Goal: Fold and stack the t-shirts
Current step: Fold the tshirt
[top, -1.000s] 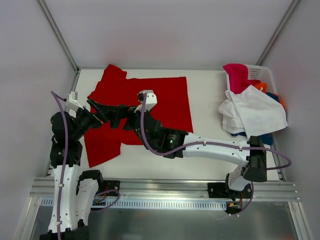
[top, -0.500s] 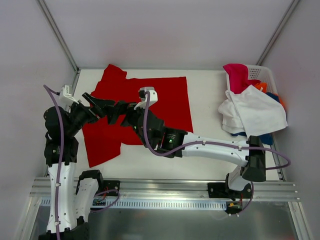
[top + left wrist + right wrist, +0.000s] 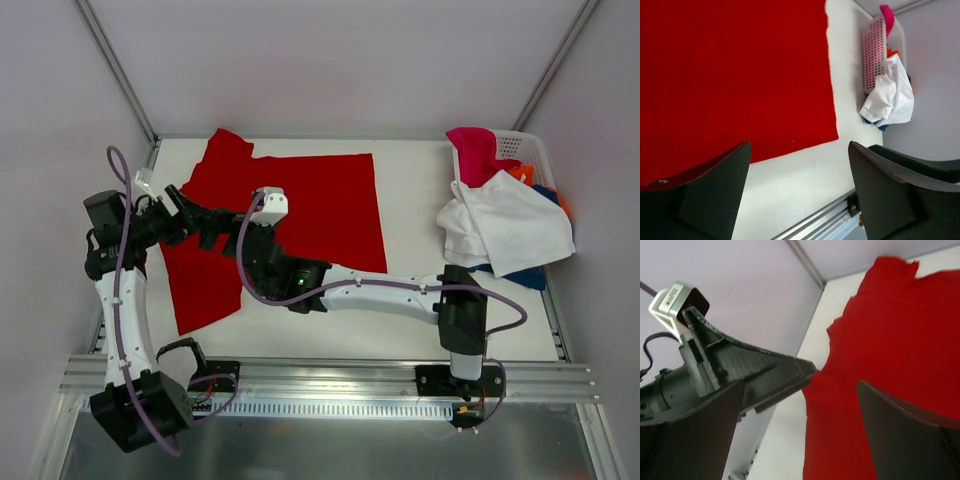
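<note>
The red t-shirt (image 3: pixel 320 200) lies spread flat on the left half of the white table; it also shows in the left wrist view (image 3: pixel 740 70) and the right wrist view (image 3: pixel 900 340). My left gripper (image 3: pixel 198 220) is open and empty, high above the shirt's left part (image 3: pixel 799 150). My right gripper (image 3: pixel 228 243) reaches in from the right, open and empty, facing the left one (image 3: pixel 800 385). A left finger (image 3: pixel 755 375) sits just beyond the right jaws. White (image 3: pixel 510 225), magenta (image 3: pixel 475 150), orange (image 3: pixel 520 173) and blue (image 3: pixel 530 277) tees are piled at the basket.
The white perforated basket (image 3: pixel 525 145) stands at the back right, also in the left wrist view (image 3: pixel 872 55). A metal rail (image 3: pixel 330 385) runs along the table's near edge. Grey walls close in the left, back and right sides.
Both grippers have shifted left over the shirt's left side. The left arm drew back toward the wall and the right arm stretched further left. The shirt has barely moved.
</note>
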Motion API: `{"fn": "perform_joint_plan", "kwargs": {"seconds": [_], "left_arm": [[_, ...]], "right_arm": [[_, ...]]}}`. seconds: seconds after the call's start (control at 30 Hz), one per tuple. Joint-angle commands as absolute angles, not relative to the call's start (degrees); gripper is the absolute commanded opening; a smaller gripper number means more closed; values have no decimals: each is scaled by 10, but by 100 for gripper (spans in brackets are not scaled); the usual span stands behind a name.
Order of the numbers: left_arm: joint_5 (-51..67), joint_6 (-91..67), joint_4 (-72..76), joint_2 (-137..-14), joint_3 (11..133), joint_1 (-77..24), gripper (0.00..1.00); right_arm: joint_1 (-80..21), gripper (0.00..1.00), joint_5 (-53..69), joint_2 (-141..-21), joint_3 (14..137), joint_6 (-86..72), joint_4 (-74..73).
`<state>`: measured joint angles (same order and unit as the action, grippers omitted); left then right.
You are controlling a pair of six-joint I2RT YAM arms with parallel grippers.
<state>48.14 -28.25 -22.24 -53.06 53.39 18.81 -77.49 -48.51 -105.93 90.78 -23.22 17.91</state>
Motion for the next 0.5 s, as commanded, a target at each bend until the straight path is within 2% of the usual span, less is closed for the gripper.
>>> {"fn": "perform_joint_plan", "kwargs": {"seconds": [0.0, 0.03, 0.1, 0.17, 0.23, 0.27, 0.3, 0.33, 0.4, 0.43, 0.47], "left_arm": [[597, -133, -276, -521, 570, 274, 82], [586, -66, -313, -524, 588, 331, 86], [576, 112, -382, -539, 615, 386, 88], [603, 255, -501, -594, 640, 501, 91], [573, 340, -656, -708, 680, 542, 86], [573, 472, -726, -756, 725, 574, 81], [605, 562, -810, -865, 745, 597, 78], [587, 575, -871, -910, 751, 616, 77], [562, 605, -871, -1012, 748, 650, 72], [544, 625, -870, -1043, 758, 659, 67], [541, 634, -871, -1067, 762, 669, 67]], "right_arm": [[-809, 99, -442, -1092, 930, -202, 46], [-807, 99, -457, -1065, 896, -204, 34], [-802, 100, -476, -1020, 831, -221, 29], [-790, 100, -492, -940, 726, -249, 25], [-784, 100, -498, -887, 641, -265, 23], [-780, 99, -501, -863, 622, -266, 14], [-777, 99, -504, -822, 607, -267, -16], [-774, 100, -504, -805, 594, -266, -30], [-766, 99, -504, -763, 570, -280, -77], [-761, 100, -504, -752, 550, -280, -83], [-760, 99, -505, -740, 550, -278, -84]]}}
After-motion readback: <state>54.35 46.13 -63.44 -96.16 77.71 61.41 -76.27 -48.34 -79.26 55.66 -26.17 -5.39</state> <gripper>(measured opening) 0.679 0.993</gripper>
